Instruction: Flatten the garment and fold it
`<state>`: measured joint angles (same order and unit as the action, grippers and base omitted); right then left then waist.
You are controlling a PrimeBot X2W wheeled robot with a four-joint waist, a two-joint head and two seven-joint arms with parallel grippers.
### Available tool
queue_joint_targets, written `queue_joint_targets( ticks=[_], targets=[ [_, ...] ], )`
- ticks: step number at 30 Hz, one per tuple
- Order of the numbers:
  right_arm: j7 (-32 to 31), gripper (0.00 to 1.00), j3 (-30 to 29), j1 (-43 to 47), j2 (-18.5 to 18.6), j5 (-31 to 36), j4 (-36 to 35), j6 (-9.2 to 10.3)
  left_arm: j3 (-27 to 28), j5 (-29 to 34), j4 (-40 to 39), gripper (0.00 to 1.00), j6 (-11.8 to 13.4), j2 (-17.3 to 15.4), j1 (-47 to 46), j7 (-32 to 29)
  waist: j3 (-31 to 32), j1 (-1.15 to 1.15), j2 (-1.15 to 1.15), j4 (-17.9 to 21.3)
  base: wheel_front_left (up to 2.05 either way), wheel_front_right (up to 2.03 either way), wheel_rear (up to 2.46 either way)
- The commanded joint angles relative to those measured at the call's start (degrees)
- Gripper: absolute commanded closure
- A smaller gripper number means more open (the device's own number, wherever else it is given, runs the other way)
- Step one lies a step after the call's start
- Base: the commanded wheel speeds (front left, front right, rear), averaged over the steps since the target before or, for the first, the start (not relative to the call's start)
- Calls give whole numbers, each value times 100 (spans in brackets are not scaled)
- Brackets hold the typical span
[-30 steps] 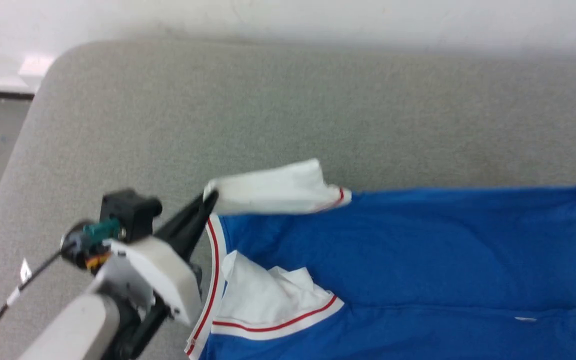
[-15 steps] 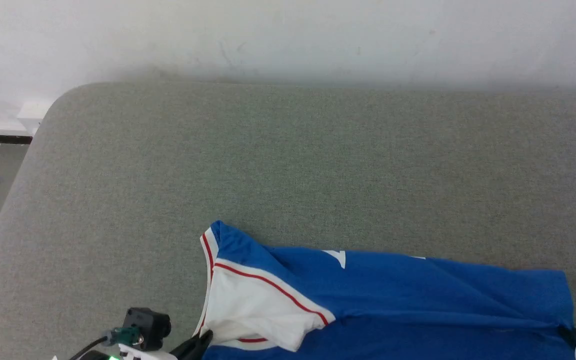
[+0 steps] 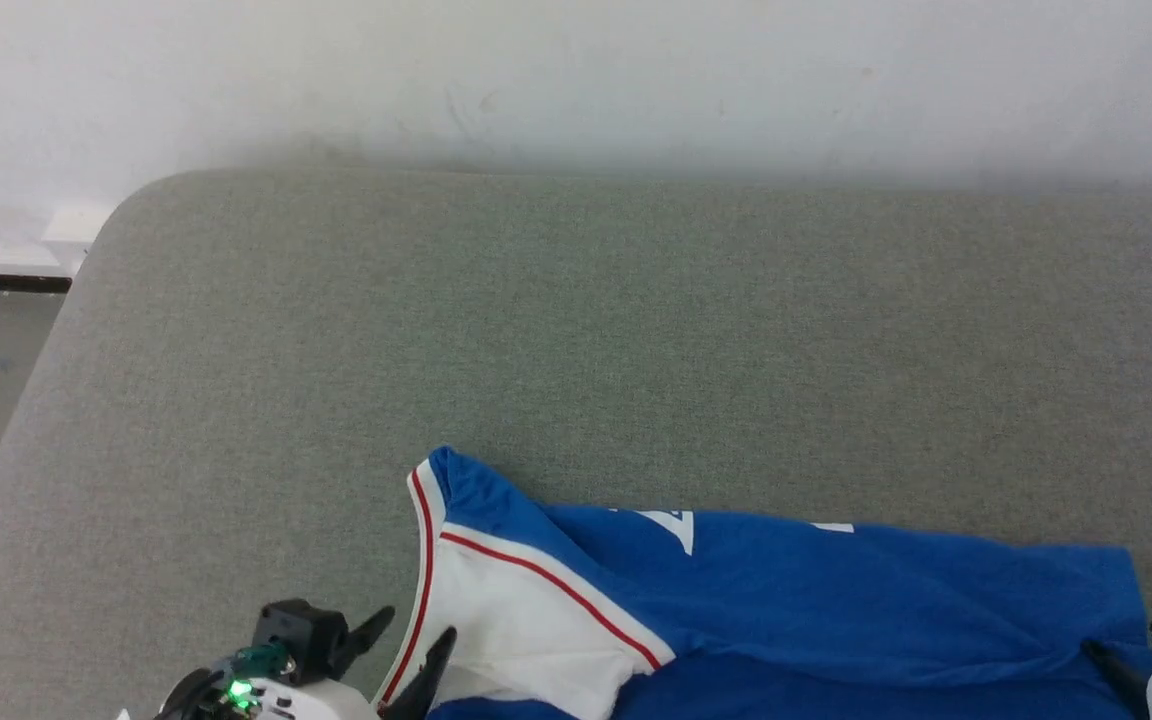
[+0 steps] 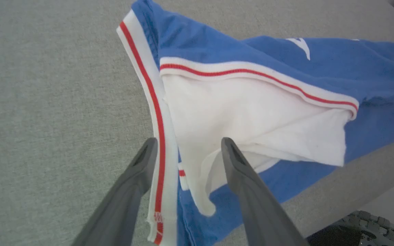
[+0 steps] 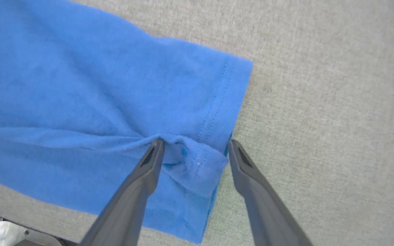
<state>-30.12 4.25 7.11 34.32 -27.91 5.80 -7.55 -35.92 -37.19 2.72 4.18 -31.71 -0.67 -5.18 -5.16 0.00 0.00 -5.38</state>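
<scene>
the blue shirt (image 3: 836, 590) lies on the grey table (image 3: 576, 330), down at the near edge of the head view, with lots of bare grey top behind it and a white wall (image 3: 576, 70) past that. it is folded over on itself, so it looks like a long blue strip. its white sleeve (image 3: 526, 630) with the thin red line is at the left end, and a bit of small white writing shows on the blue. the left claw (image 3: 414, 628) is at that left end. its two dark fingers are spread wide apart and they grip nothing. in the left wrist view the left claw (image 4: 188, 143) has the white edge with the red stripe and the bottom of the sleeve lying loose between its fingers, one finger on the grey table side and one over the shirt (image 4: 217, 44). the right claw (image 5: 196, 143) is at the other end of the shirt (image 5: 80, 102). it is wide open too and holds nothing. a small bunched-up bit of the blue hem sits between its two fingertips, and the right finger is just off the edge of the cloth, over the grey table.
</scene>
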Motion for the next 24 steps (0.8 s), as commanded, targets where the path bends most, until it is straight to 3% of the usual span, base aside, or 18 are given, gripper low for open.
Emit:
queue_joint_targets(
  ticks=[1,9,14,19,22,24],
  targets=[
    [38,0,-95,-103,-31,-100,-171,6,152,49,-33,0,16,49,-162,304,131,0,0,6,0,0,0],
    [-180,0,-795,-108,-476,-324,-838,6,738,-26,-201,0,267,288,-216,1403,373,0,0,6,0,0,0],
    [-351,0,-1381,78,-1134,66,-1006,6,1311,26,-183,0,591,697,-67,1973,415,0,0,22,0,0,0],
    [-372,0,-1885,236,-1897,562,-854,6,2104,876,-741,0,783,1346,210,2014,355,0,0,-5,0,0,0],
    [-308,0,-2298,190,-2340,839,-642,6,2691,1555,-1115,0,728,1911,562,2016,264,0,0,-48,0,0,0],
    [-300,0,-2367,178,-2414,883,-578,6,2813,1674,-1163,0,667,2028,635,2016,243,0,0,-68,0,0,0]
  ],
)
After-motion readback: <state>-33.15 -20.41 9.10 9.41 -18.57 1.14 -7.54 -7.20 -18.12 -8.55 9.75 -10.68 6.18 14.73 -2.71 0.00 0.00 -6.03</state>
